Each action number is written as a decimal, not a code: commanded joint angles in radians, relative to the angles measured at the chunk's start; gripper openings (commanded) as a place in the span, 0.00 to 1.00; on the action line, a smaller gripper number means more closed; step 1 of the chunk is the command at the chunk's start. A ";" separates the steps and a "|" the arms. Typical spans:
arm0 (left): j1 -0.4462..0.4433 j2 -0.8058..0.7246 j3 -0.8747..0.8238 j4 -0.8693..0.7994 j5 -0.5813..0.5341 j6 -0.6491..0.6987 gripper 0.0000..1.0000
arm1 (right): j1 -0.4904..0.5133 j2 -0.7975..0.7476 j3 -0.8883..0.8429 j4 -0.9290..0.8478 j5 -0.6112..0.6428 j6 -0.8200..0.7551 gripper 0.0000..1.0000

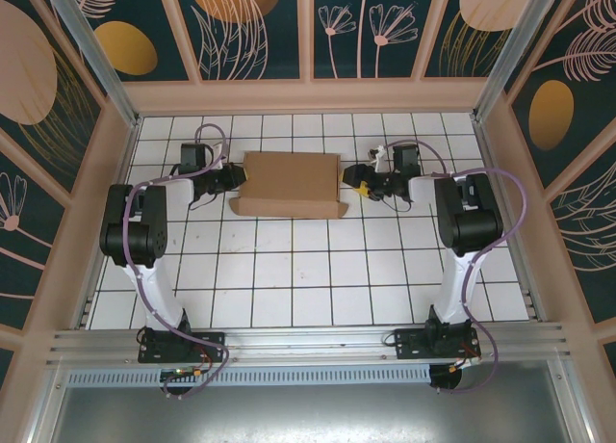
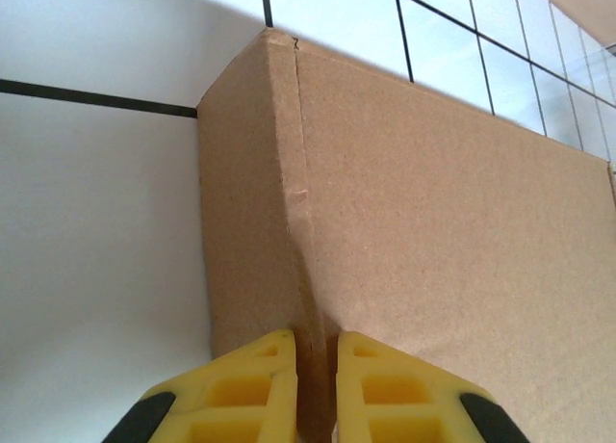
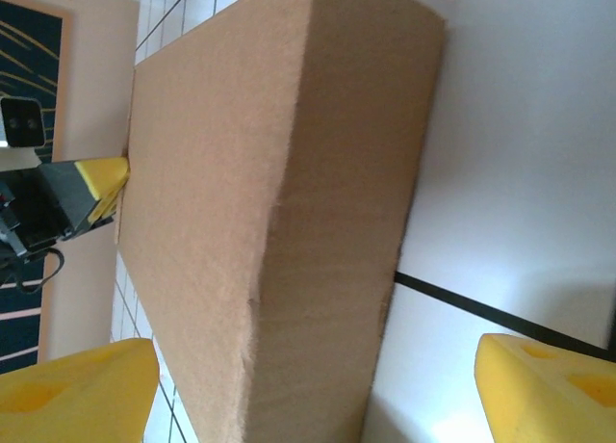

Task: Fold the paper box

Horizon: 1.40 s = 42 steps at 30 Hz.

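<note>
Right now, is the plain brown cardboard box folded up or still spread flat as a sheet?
Folded up. The plain brown cardboard box stands as a closed rectangular block with side walls and a flat top; a small flap still sticks out along its near edge.

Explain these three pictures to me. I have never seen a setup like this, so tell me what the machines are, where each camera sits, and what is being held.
These are two robot arms bolted at the near edge of a tiled table. The wide picture looks down from above and behind them. The other two come from cameras on the arms' wrists, so the yellow blocks at the bottom are each arm's own fingers.

On the table lies a brown paper box, already folded into a flat shape. The left end effector is pinched shut on the box's left edge. The right end effector stands open at the box's right end, its fingers on either side, not gripping.
</note>
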 commanded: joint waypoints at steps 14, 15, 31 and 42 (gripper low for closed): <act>0.035 0.092 -0.042 -0.053 0.067 -0.002 0.04 | 0.071 0.107 0.045 -0.010 -0.063 0.074 0.87; 0.037 0.090 -0.042 -0.056 0.059 -0.004 0.04 | 0.078 0.106 0.041 -0.004 -0.060 0.078 0.87; 0.077 0.119 -0.045 -0.087 0.024 -0.012 0.00 | 0.116 0.084 -0.015 0.161 -0.004 0.226 0.87; 0.094 0.139 -0.040 -0.086 0.040 -0.027 0.00 | 0.100 0.087 -0.010 0.087 -0.010 0.188 0.87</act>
